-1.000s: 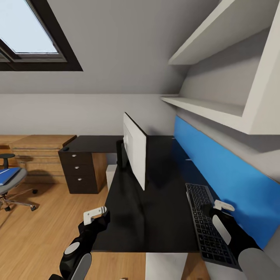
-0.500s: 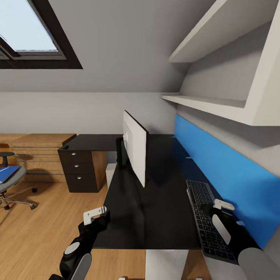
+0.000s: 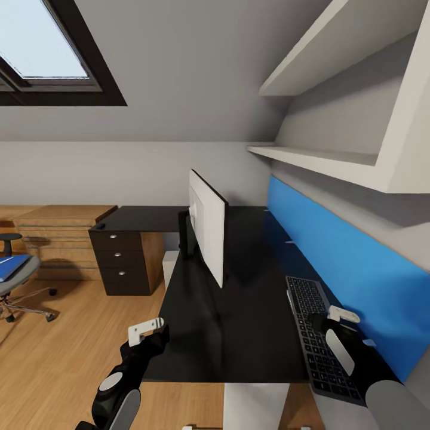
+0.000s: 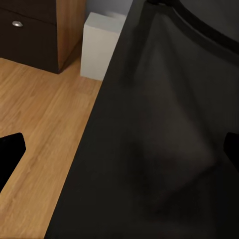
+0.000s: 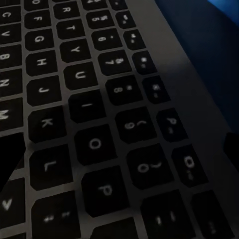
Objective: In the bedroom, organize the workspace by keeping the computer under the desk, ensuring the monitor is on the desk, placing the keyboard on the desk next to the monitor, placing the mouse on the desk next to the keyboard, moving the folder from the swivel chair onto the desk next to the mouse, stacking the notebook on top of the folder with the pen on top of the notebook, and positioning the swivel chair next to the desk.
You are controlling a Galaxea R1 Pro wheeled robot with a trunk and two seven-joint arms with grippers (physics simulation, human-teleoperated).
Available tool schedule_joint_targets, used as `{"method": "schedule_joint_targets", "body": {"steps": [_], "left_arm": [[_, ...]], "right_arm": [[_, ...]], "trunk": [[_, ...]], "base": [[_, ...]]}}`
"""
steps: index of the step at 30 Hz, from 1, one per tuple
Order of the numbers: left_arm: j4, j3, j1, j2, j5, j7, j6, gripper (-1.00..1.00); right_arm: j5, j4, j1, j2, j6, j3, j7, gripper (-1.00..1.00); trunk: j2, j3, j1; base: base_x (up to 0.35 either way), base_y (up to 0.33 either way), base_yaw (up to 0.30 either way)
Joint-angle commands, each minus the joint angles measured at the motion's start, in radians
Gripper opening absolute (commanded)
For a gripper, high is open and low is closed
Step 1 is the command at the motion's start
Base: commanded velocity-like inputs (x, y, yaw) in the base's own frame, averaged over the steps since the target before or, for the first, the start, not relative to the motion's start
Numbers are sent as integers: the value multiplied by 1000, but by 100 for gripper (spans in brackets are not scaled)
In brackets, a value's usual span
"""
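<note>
**A:** Bedroom desk (image 3: pixel 239 334) looks the same as half a second back. Did anything move?

**B:** Barely. The view settled, and the keyboard (image 3: pixel 319 340) lies by the blue panel, right of the monitor (image 3: pixel 208 234). Right claw (image 3: pixel 334 316) hovers over it, spread. Left claw (image 3: pixel 146 330) is spread too.

**A:** So mouse next, I'd guess.

My left arm (image 3: pixel 119 382) is black with a grey oval patch and a white bracket at the wrist. My right arm (image 3: pixel 358 370) matches, with a grey sleeve lower down.
</note>
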Motion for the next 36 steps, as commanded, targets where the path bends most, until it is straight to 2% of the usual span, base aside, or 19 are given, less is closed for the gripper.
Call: {"method": "schedule_joint_targets", "body": {"steps": [1, 18, 28, 36], "left_arm": [[-1, -2, -1, 1, 9, 10, 2, 100], [-1, -2, -1, 1, 9, 10, 2, 100], [-1, -2, -1, 1, 9, 10, 2, 100], [-1, -2, -1, 0, 9, 10, 2, 100]], "right_arm": [[-21, 8, 0, -1, 3, 4, -7, 100], [-21, 7, 0, -1, 3, 4, -7, 100], [-21, 7, 0, -1, 3, 4, -7, 100], [-21, 7, 0, 1, 3, 4, -7, 100]], "trunk": [[-1, -1, 0], [-1, -1, 0], [-1, -1, 0], [55, 24, -31]], "base": [[-158, 0, 0], [-181, 0, 0], [-37, 0, 0], [0, 0, 0]]}}
